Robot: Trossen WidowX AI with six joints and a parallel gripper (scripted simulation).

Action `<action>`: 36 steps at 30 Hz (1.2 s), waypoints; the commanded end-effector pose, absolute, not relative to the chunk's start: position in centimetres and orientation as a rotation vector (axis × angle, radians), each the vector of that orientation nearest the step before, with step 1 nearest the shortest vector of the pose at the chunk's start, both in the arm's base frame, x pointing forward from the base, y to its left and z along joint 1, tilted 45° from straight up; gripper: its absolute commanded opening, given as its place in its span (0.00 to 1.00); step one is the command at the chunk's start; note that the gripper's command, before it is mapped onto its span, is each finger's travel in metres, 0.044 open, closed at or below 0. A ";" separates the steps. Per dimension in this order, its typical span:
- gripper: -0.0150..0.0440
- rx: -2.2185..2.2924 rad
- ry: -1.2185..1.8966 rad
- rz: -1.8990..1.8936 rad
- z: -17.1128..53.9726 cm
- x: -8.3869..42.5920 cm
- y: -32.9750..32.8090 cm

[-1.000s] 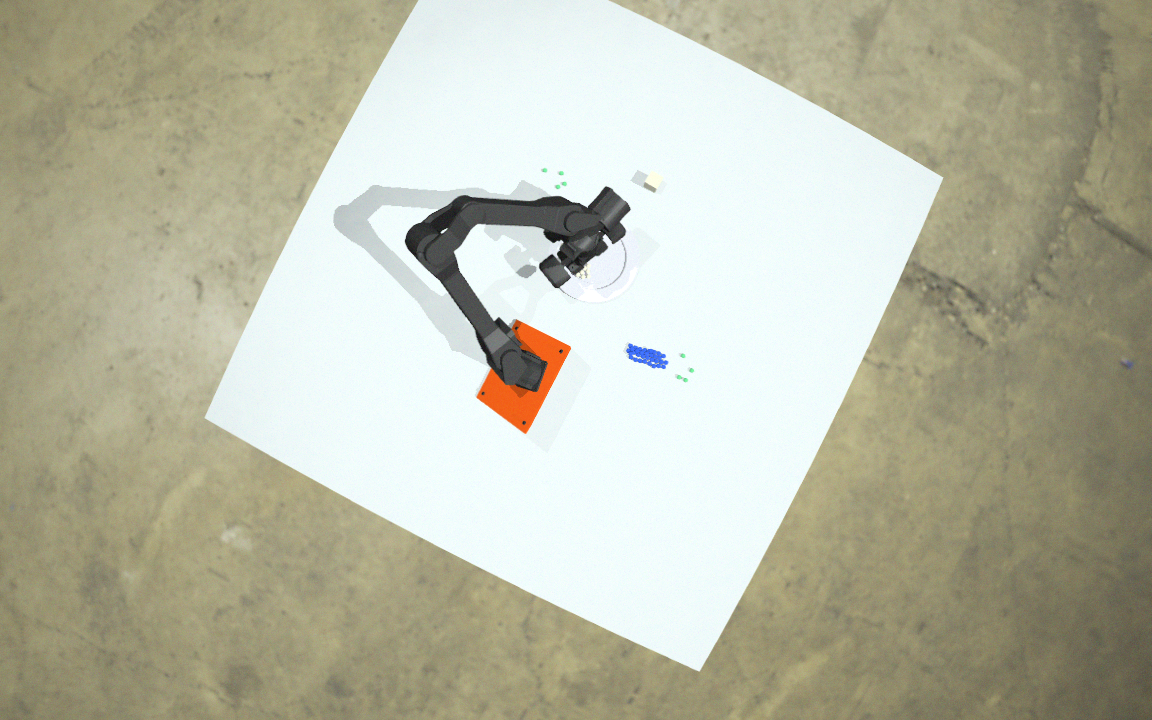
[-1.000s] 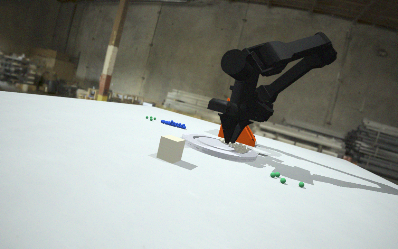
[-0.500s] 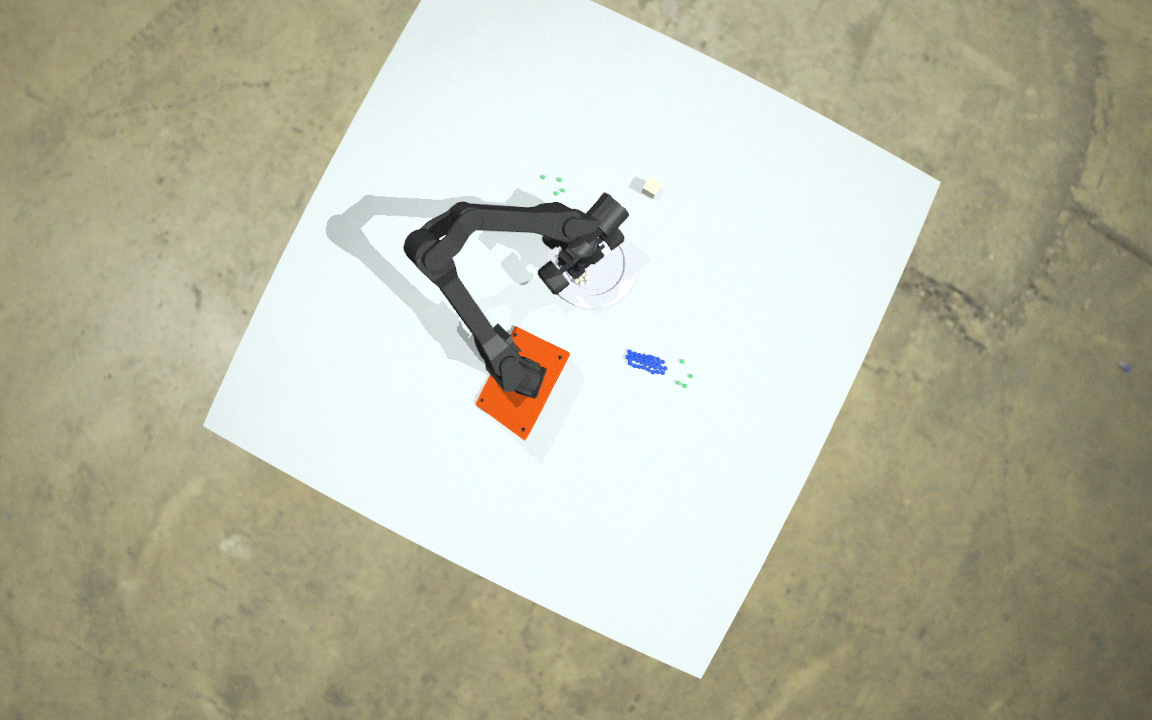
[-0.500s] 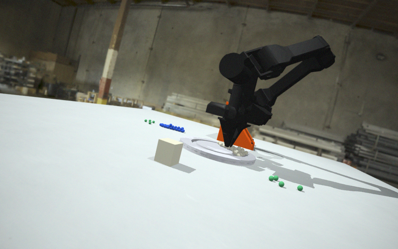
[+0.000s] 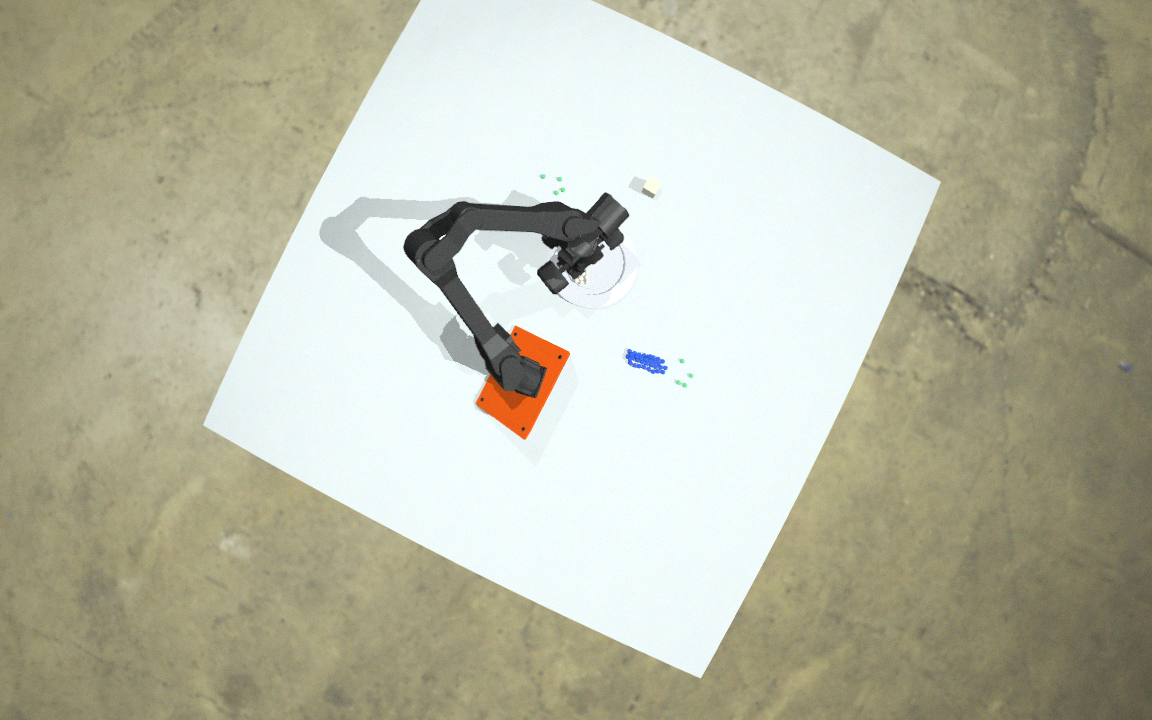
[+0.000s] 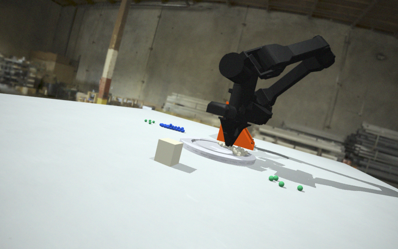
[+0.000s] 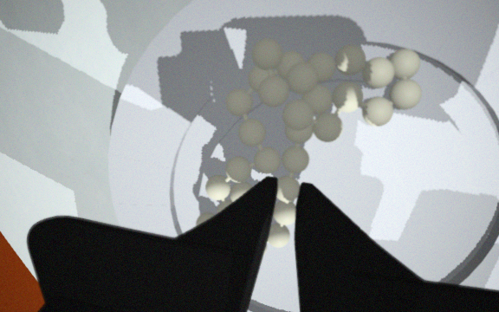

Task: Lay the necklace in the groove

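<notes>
The pearl bead necklace [image 6: 239, 151] [image 7: 302, 78] lies bunched on one side of the round bead board [image 5: 595, 302] [image 6: 219, 159] [image 7: 141, 160]. In the wrist view some pearls bend to the upper right and doubled strands run down to the fingers. Many pearls lie inside the ring groove or across it, not along it. My gripper [image 6: 229, 145] [image 7: 287, 190] is low over the board, shut on the pearl bead necklace, with a strand between the fingertips. The left finger hides some pearls. In the top view the arm covers most of the necklace.
A cream block [image 5: 650, 187] [image 6: 168, 151] stands beside the board. A blue bead string [image 5: 645, 361] [image 6: 172, 127] lies on the other side. Small green beads [image 5: 558, 179] [image 6: 281, 183] are scattered in two groups. The orange base plate [image 5: 549, 367] [image 6: 246, 139] is under the arm.
</notes>
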State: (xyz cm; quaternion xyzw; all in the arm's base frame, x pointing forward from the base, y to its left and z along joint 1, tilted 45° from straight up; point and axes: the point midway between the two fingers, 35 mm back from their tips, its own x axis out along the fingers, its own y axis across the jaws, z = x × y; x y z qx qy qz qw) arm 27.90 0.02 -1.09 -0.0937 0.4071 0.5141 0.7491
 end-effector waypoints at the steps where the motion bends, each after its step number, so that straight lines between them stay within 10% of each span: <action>1: 0.25 -0.203 0.886 1.121 -0.8 27.9 -0.3; 36: 0.25 -0.208 0.887 1.119 -6.9 29.4 -7.0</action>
